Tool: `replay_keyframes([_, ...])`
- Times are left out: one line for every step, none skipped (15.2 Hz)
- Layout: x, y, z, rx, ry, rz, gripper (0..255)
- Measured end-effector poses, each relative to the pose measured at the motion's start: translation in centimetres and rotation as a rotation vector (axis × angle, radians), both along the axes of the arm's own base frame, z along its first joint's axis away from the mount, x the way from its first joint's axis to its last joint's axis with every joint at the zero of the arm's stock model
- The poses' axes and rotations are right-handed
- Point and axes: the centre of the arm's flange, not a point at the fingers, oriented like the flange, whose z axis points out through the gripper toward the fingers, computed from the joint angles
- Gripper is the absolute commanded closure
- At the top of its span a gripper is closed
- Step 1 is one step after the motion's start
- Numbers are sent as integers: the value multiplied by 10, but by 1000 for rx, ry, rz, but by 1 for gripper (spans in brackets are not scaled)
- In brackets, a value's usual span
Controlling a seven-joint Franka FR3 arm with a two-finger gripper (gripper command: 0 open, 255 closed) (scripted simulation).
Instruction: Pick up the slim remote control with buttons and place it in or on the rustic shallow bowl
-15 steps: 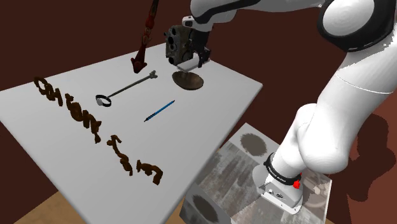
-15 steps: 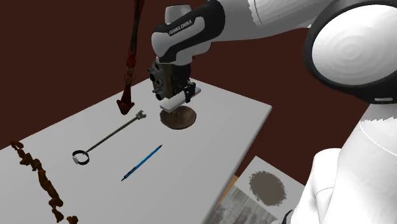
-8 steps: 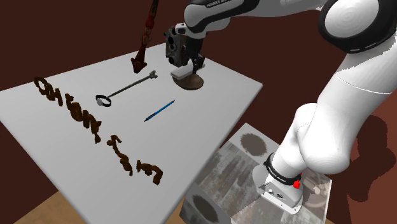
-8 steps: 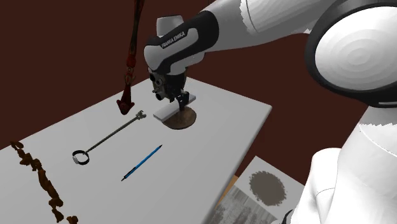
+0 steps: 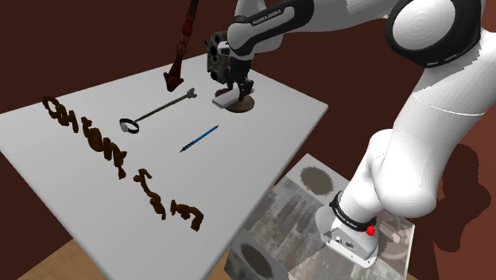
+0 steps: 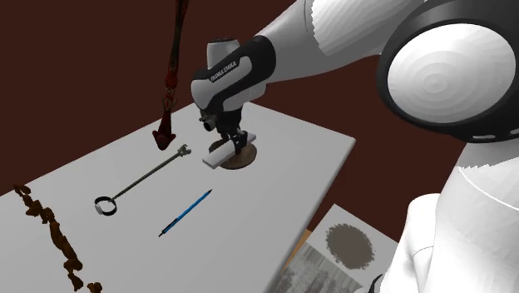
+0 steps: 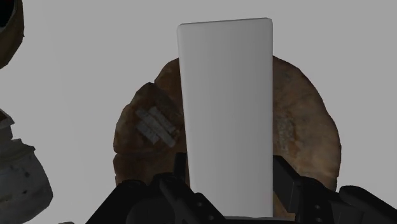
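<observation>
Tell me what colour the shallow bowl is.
The bowl is mottled brown with a pale patch, clearest in the wrist view.

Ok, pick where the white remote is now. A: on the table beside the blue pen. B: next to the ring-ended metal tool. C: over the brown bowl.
C: in the wrist view the white remote lies across the brown bowl, which shows on both sides of it.

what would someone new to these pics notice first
The plain white remote, clasped in the black gripper, sits right over a rough brown shallow bowl near the far edge of the grey table. Next comes the big white arm reaching across to it, then a ragged line of dark brown bits along the table's side at the shoulder view's left.
</observation>
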Motion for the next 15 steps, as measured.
replay_keyframes([0,0,-2,0,0,0,255])
replay_keyframes([-1,0,-3,0,0,0,255])
replay_keyframes([-1,0,-4,0,0,0,255])
replay_keyframes([-1,0,-4,0,-1,0,255])
replay_keyframes([-1,0,-4,0,-1,0,255])
replay_keyframes([-1,0,-4,0,-1,0,255])
replay_keyframes([-1,0,-4,0,-1,0,0])
replay_keyframes([-1,0,-4,0,-1,0,0])
replay_keyframes([-1,0,-4,0,-1,0,0])
replay_keyframes([-1,0,-4,0,-1,0,0])
replay_keyframes([-1,0,-4,0,-1,0,0])
replay_keyframes([-1,0,-4,0,-1,0,0])
replay_keyframes([-1,0,-4,0,-1,0,0])
replay_keyframes([-1,-1,3,0,-1,0,0])
replay_keyframes([-2,0,13,0,-2,0,0])
